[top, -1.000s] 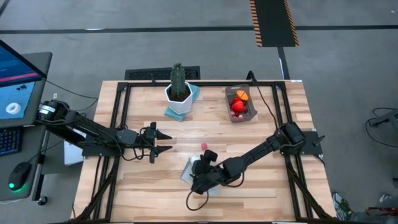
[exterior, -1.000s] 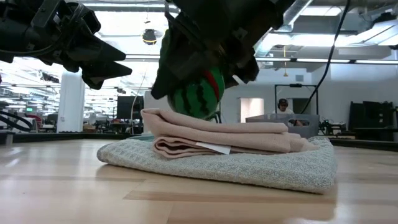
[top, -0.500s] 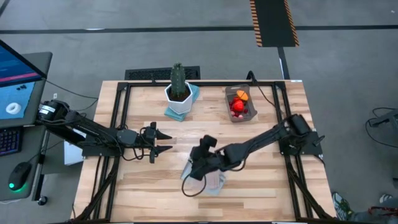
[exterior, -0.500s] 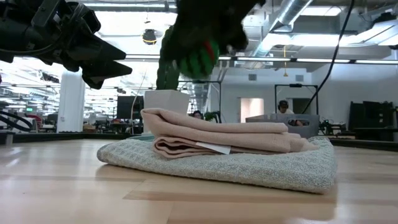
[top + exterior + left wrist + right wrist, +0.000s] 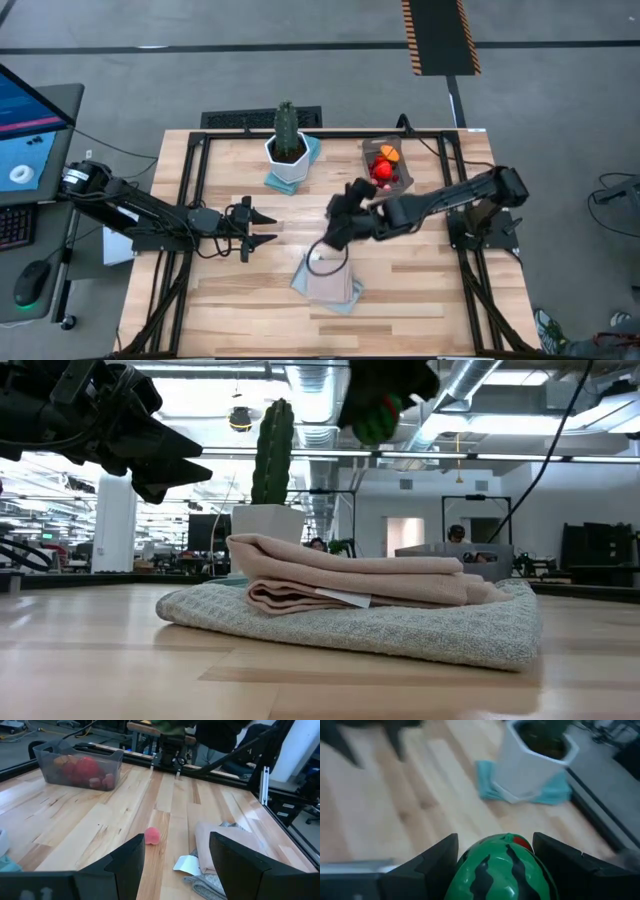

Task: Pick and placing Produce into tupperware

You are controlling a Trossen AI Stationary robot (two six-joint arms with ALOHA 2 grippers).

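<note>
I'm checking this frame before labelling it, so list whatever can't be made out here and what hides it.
- Right gripper, high view: the arm covers its fingers and the watermelon piece.
- Watermelon piece, low view: cut off by the top edge.
- Tupperware, low view: contents unreadable, far behind the folded cloth.
- Cactus, right wrist view: blurred, cut off above its white pot.
- Pink berry, high view: not visible.
</note>
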